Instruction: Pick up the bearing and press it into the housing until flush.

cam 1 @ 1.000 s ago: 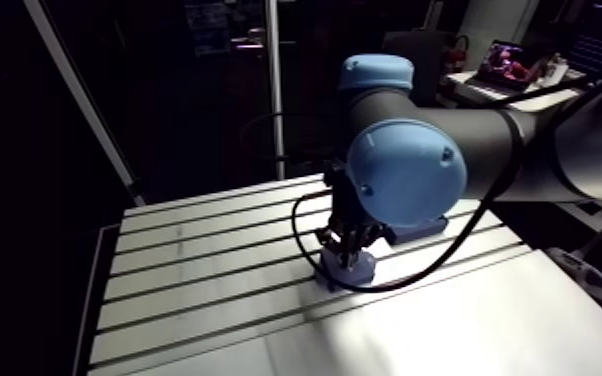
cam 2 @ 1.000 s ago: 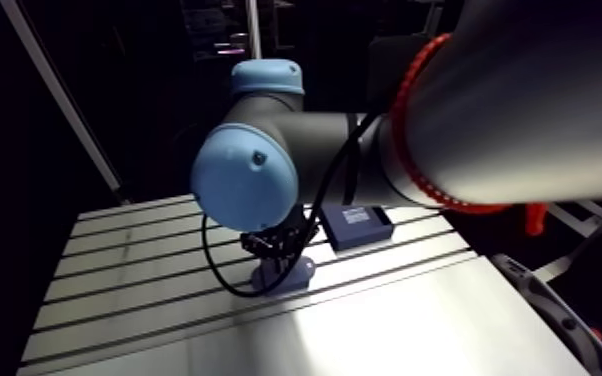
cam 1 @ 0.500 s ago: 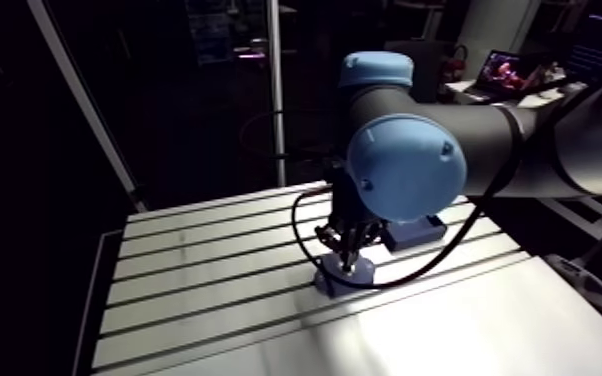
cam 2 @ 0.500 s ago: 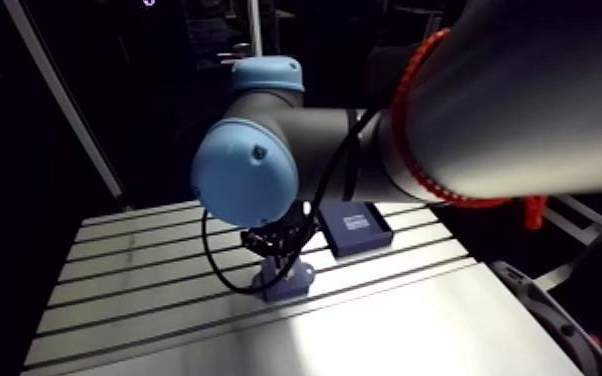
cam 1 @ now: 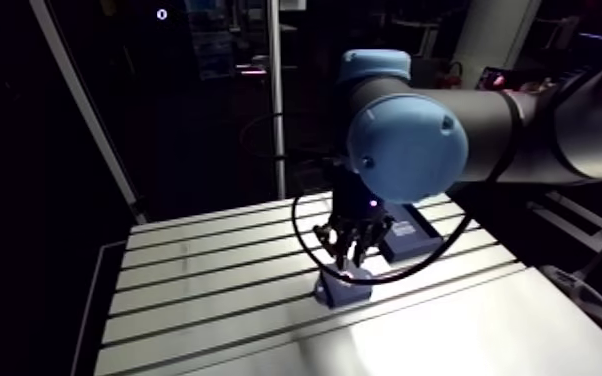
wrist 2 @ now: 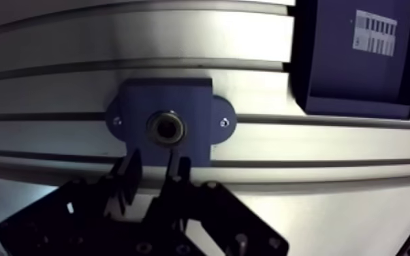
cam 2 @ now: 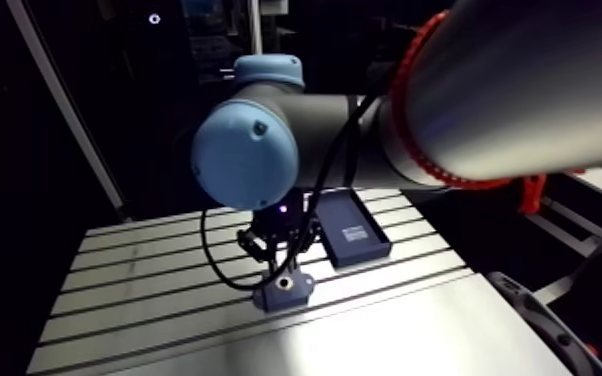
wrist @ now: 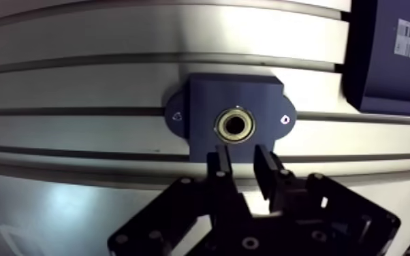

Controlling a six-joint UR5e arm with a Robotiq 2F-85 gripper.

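The dark blue housing (wrist: 201, 102) lies flat on the slotted table, a screw at each of its two ears. The metal bearing (wrist: 235, 124) sits in its centre bore and looks level with the top face. In the wrist view my gripper (wrist: 242, 156) hangs above the housing's near edge, just short of the bearing. It is open, with nothing between the fingers (wrist: 219, 163). In the arm view the gripper (cam 1: 350, 255) stands a little above the housing (cam 1: 340, 290).
A dark blue tray (wrist: 391, 54) with a white barcode label lies beside the housing, seen in the arm view as the tray (cam 2: 350, 235) just behind it. The aluminium table (wrist: 78, 41) has long slots running under both.
Earlier the gripper was down on the housing; now it has risen clear of it, leaving the bearing in the bore. The arm camera has shifted too.
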